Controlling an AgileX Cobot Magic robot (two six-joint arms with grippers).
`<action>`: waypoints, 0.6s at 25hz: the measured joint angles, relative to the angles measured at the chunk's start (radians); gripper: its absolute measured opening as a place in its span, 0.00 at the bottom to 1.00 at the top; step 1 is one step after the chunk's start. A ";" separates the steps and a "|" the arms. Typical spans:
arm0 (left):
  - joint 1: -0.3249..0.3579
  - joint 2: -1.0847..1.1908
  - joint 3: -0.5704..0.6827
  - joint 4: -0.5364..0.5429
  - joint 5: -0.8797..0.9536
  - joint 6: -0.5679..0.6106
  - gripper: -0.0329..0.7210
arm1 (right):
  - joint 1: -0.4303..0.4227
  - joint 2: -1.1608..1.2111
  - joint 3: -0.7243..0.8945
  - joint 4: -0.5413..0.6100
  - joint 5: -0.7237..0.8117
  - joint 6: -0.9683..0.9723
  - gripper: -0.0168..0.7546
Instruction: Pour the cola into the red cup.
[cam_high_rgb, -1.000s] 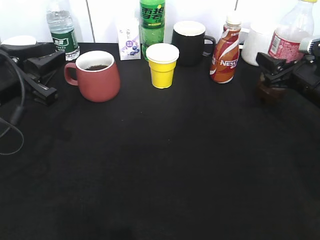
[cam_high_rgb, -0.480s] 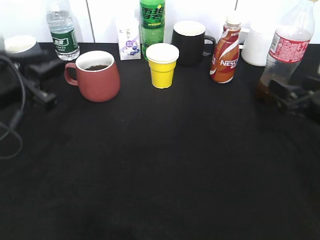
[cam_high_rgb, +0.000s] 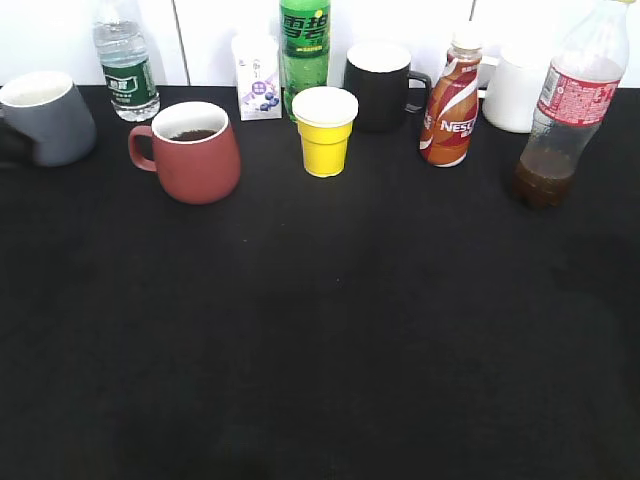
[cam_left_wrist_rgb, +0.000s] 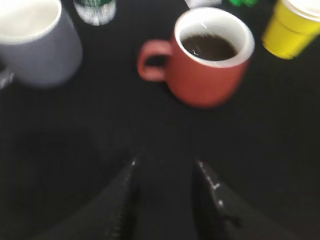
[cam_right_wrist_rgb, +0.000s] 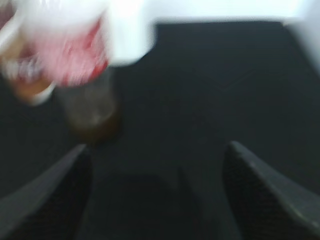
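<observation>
The cola bottle (cam_high_rgb: 562, 120) stands upright at the right of the black table, with a little dark liquid left at its base; it shows blurred in the right wrist view (cam_right_wrist_rgb: 82, 75). The red cup (cam_high_rgb: 190, 152) stands at the left with dark liquid inside; it also shows in the left wrist view (cam_left_wrist_rgb: 210, 62). Only a blurred bit of the left gripper shows in the exterior view, at the left edge. My left gripper (cam_left_wrist_rgb: 165, 172) is open and empty, well short of the red cup. My right gripper (cam_right_wrist_rgb: 157, 160) is open wide and empty, apart from the bottle.
A grey mug (cam_high_rgb: 48, 118) stands far left. Along the back are a water bottle (cam_high_rgb: 125, 62), a small carton (cam_high_rgb: 257, 78), a green soda bottle (cam_high_rgb: 304, 50), a yellow cup (cam_high_rgb: 325, 130), a black mug (cam_high_rgb: 380, 85), a Nescafe bottle (cam_high_rgb: 450, 100) and a white container (cam_high_rgb: 515, 92).
Both arms have pulled back, the right out of the exterior view and the left nearly so. The right gripper has let go of the cola bottle, which now stands alone. The grey mug is uncovered.
</observation>
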 joint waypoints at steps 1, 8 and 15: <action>0.000 -0.050 -0.027 -0.018 0.089 0.000 0.40 | 0.000 -0.080 -0.035 0.059 0.092 0.001 0.80; 0.000 -0.543 -0.041 -0.003 0.437 0.049 0.40 | 0.000 -0.532 -0.079 0.568 0.548 -0.344 0.79; 0.000 -0.923 0.130 0.032 0.602 0.055 0.41 | 0.000 -0.921 -0.080 0.496 1.009 -0.477 0.79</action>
